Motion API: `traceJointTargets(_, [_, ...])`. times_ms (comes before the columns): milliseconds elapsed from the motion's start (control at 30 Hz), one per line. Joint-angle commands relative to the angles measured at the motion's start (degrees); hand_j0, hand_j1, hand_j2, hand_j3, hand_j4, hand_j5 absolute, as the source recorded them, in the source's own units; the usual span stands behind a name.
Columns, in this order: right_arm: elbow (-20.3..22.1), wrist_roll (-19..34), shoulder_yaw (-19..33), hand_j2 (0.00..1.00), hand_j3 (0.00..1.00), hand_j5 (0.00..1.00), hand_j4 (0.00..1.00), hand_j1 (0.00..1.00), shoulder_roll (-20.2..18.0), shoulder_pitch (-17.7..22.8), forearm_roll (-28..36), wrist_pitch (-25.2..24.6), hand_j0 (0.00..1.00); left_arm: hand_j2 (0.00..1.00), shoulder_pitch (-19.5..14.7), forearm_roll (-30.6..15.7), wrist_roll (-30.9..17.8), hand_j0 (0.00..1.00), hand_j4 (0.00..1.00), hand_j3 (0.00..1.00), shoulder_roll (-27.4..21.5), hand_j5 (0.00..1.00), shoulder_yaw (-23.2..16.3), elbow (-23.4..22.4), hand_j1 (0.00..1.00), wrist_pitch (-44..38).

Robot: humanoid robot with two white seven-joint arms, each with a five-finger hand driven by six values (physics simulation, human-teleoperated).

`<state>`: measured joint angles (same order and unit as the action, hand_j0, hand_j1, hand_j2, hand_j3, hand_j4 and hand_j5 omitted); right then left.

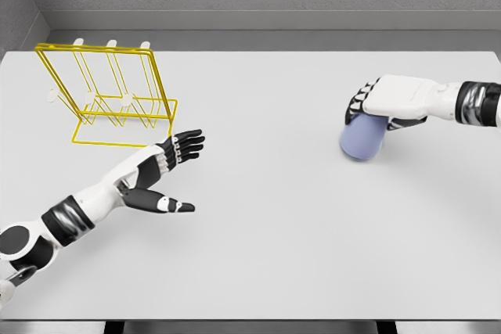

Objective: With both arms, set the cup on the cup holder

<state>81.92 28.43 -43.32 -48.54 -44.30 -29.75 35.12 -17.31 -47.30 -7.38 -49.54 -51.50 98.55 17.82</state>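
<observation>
1. Nearest the camera, the white left arm (78,213) enters from the lower left corner and reaches diagonally up and to the right across the table.
2. Beneath everything lies the table (274,240), a broad pale grey surface filling most of the view, with a grey wall behind its far edge.
3. At the far left of the table stands the cup holder (106,95), a yellow wire rack with a rectangular base frame and a tilted upright frame; three small white-tipped pegs show along its top bar and more white tips lower down.
4. From the right edge the right arm (458,103) comes in roughly level, white with a dark banded wrist.
5. Its right hand (387,99) is clamped over the top of the cup, dark fingers curled down the cup's left side.
6. Under that hand the cup (362,138), pale blue-lilac, sits on the right part of the table, slightly tilted and well apart from the cup holder.
7. Just in front of the rack's base, the left hand (168,163) is released: fingers spread straight, thumb pointing right, holding nothing.
</observation>
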Motion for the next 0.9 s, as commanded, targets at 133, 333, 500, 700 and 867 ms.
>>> traceJointTargets(133, [5.97, 0.57, 0.34, 0.59, 0.59, 0.59, 0.59, 0.59, -1.29, 0.09, 0.3, -0.12, 0.59, 1.0, -0.26, 0.1, -0.01, 1.0, 1.0, 1.0, 2.43, 1.0, -0.88, -3.37, 1.0, -0.06])
traceJointTargets(333, [15.9, 2.85, 0.26, 0.59, 0.59, 0.59, 0.59, 0.59, -2.79, 0.7, -0.14, -0.12, 0.59, 1.0, -0.35, 0.1, -0.01, 1.0, 1.0, 1.0, 2.6, 1.0, -0.97, -3.8, 1.0, -0.06])
traceJointTargets(500, [19.25, 3.03, 0.08, 0.58, 0.58, 0.58, 0.58, 0.58, -2.44, 0.79, -0.14, -0.12, 0.58, 1.0, -0.79, 0.1, -0.01, 1.0, 1.0, 1.0, 4.36, 1.0, -1.05, -5.65, 1.0, -0.15])
traceJointTargets(700, [19.33, 3.03, -0.18, 0.58, 0.58, 0.58, 0.58, 0.58, -1.21, 0.35, 0.04, -0.12, 0.58, 1.0, -1.23, 0.1, -0.01, 1.0, 1.0, 1.0, 5.77, 1.0, -1.06, -7.58, 1.0, -2.17])
traceJointTargets(867, [19.33, 3.38, -0.27, 0.58, 0.58, 0.58, 0.58, 0.58, 2.48, 0.18, -0.05, -0.12, 0.58, 1.0, -1.67, 0.1, -0.01, 1.0, 1.0, 1.0, 5.86, 1.0, -1.06, -7.76, 1.0, -2.09])
